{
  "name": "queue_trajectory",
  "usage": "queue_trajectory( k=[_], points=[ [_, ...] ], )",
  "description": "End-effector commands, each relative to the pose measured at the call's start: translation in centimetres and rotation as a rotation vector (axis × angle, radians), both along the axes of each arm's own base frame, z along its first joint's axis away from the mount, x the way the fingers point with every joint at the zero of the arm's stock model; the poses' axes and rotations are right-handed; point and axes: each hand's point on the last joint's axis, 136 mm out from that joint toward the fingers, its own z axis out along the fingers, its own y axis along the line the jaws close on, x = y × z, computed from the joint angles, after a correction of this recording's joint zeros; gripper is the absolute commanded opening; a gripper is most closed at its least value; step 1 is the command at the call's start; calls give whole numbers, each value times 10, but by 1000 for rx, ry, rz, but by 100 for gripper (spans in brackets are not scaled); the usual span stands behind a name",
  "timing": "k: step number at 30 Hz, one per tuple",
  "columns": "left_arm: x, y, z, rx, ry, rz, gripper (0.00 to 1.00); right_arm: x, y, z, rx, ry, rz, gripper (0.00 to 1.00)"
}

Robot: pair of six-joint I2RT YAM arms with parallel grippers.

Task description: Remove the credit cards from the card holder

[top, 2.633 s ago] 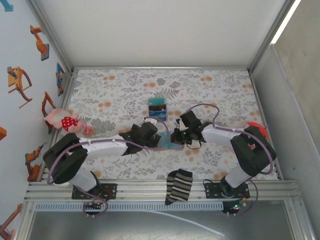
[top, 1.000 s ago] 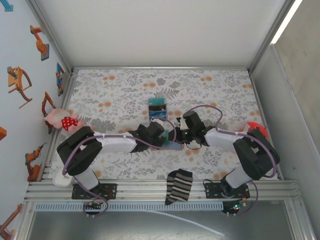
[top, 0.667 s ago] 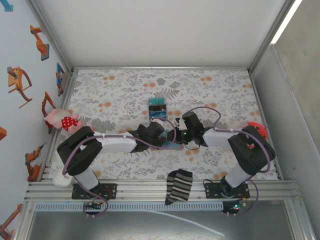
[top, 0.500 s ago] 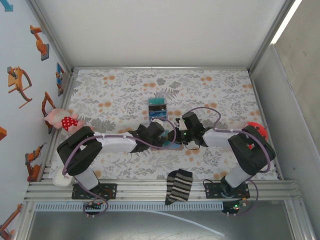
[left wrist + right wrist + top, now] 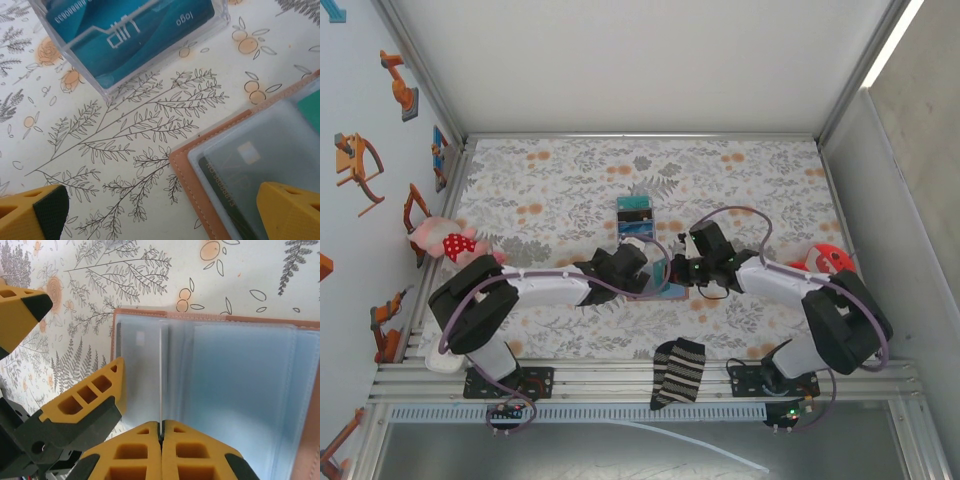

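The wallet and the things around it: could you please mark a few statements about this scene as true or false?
1. The wallet lies open on the flowered cloth. True.
2. The right claw is wide open. False: it is shut, right over the open wallet.
3. The left claw is open. True.
4. The clear box stands empty. False: teal cards are inside it.
5. The striped sock lies on the wallet. False: it lies well apart from it, toward the near edge of the cloth.
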Motion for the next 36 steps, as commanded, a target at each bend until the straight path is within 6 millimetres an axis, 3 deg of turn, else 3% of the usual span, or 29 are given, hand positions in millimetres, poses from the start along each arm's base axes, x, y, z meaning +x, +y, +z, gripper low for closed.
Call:
queue_trajectory(
  k=[1,10,18,23,28,36],
  points=[
    [2,5,21,-24,-39,20,97,4,-6,20,-34,-59,14,4],
    [4,8,80,-173,-105,10,97,-1,-6,58,-14,-189,113,4],
    [-4,29,133,-452,-98,-65,97,-17,13,104,94,-359,315,4],
    [-17,39,162,-530,-105,-162,97,-28,23,132,154,-457,427,4],
    [-46,19,178,-567,-58,-391,100,-44,31,151,185,-502,550,4],
    [-80,-3,190,-612,16,-636,90,-66,35,160,204,-512,703,4]
  ],
)
